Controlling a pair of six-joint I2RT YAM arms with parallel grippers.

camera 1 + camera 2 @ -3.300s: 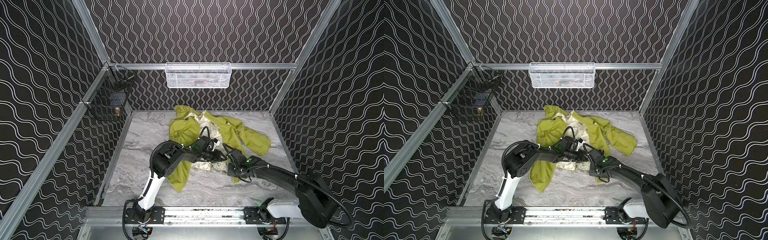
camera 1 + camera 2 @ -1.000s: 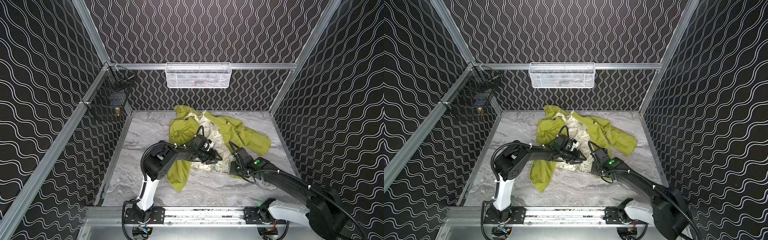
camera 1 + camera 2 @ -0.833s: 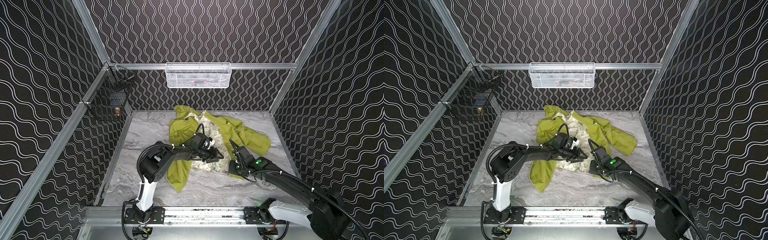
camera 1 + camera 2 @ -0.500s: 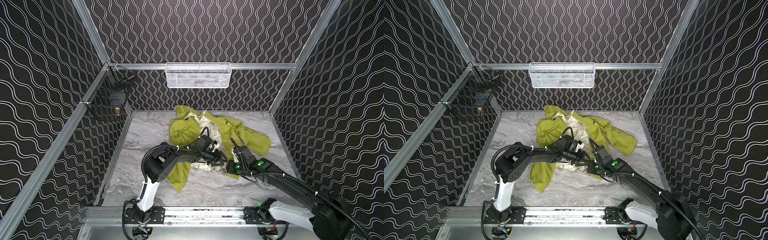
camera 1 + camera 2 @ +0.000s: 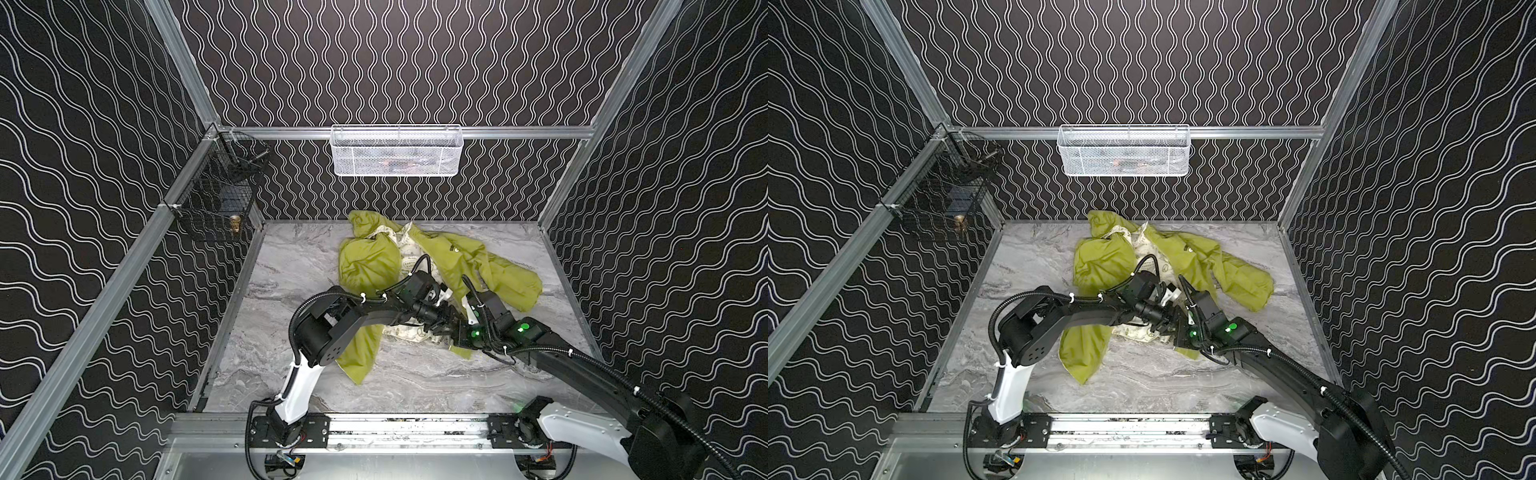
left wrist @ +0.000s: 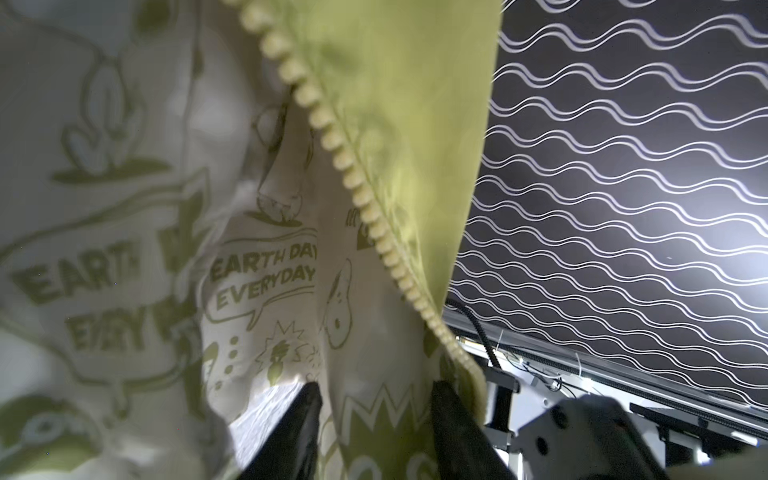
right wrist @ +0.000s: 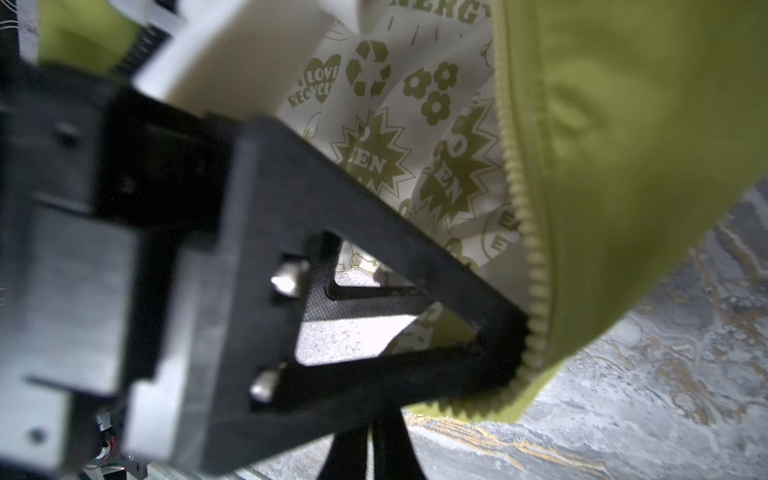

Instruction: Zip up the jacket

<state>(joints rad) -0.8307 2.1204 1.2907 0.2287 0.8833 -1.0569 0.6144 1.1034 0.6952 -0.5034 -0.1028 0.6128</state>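
Left of frame in both top views there's bare marble worktop (image 5: 291, 266), and the left arm (image 5: 332, 328) reaches rightward into the middle. There the jacket (image 5: 370, 266) lies crumpled at centre frame toward the back wall, thrown open with its cream printed lining (image 6: 266, 274) showing. In the left wrist view the left jaws stand apart at the bottom of the frame. A fold of lining hangs between them, bracketed but not visibly pinched, and the zipper teeth (image 6: 361, 195) run down diagonally beside it. From the right wrist view, one left jaw's serrated tip sits right against those teeth (image 7: 519, 199), low and right of centre. Further right, the right arm (image 5: 582, 365) comes in from the lower right corner. The right jaws are clenched tight near the jacket's front hem, and I can't tell whether any cloth is caught between them. My read is that this fabric is thin, light and limp, so it will sag, bunch and slide rather than hold a shape. The toothed edge looks like the firmest line, so the place to take hold is on the tape just beside the teeth, near the bottom end. No slider is visible.
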